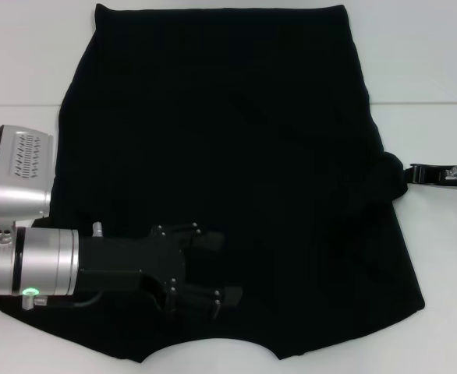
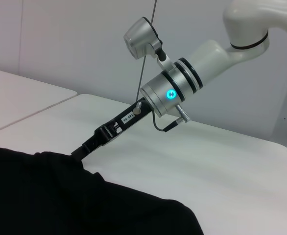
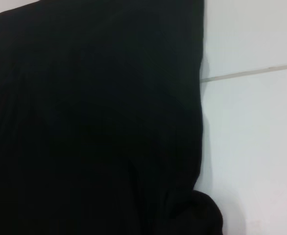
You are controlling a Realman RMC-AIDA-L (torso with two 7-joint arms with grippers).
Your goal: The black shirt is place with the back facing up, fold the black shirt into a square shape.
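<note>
The shirt (image 1: 228,171) lies spread flat on a white table (image 1: 431,62), filling most of the head view from the top edge to the bottom, where its curved neckline shows. The left gripper (image 1: 213,269) lies over the lower-left part of the shirt, its body entering from the left edge, with jaws parted and nothing between them. The right gripper (image 1: 396,173) sits at the shirt's right edge, mid-frame, where the cloth is bunched around its tip; its jaws are nearly closed on the cloth. The left wrist view shows that gripper (image 2: 82,151) meeting the shirt's (image 2: 60,200) edge.
</note>
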